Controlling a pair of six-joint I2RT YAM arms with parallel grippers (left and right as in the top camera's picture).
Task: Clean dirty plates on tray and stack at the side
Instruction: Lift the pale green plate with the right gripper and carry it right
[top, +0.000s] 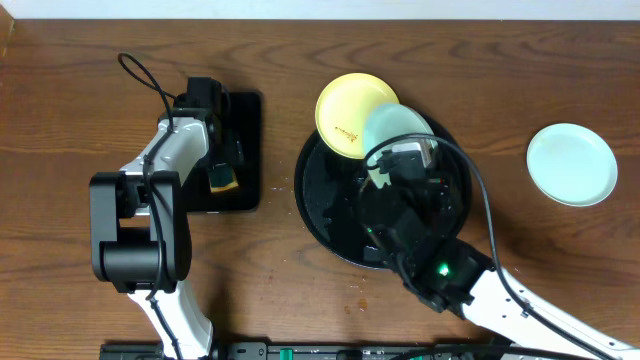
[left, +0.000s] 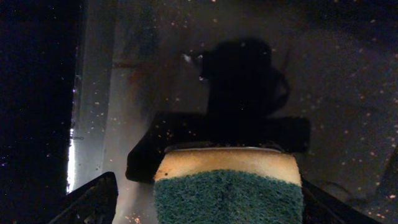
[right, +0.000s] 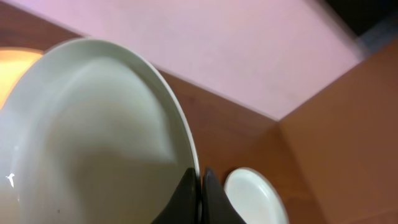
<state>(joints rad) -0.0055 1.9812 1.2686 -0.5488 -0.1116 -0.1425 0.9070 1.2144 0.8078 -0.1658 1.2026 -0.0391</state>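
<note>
Status, R side: my R claw (right: 200, 182) is closed narrow on the rim of a mint plate (right: 93, 143), one finger on each face of the rim. Plate is tilted, held over the rear part of the tray (top: 318, 205). In overhead view the plate overlaps the right edge of the yellow plate (top: 345, 112); contact btwn the two: cannot tell. Yellow plate sits at the tray's rear-left, partly across the rim and partly over the tabletop (top: 80, 60), w/ small brown marks on its face. 2nd mint plate (top: 572, 164) lies flat on the tabletop, well apart from the tray, to its right; it also shows in the R wrist view beyond my fingertips. Status, L side: my L claw (top: 223, 171) is open around a sponge (left: 227, 190), one finger either side. Sponge has a green scrub face toward the wrist cam and yellow foam beyond. Sponge is over the small tray (top: 248, 150), left of the round tray; its surface looks speckled and streaked. Sponge-to-tray contact: cannot tell.
</note>
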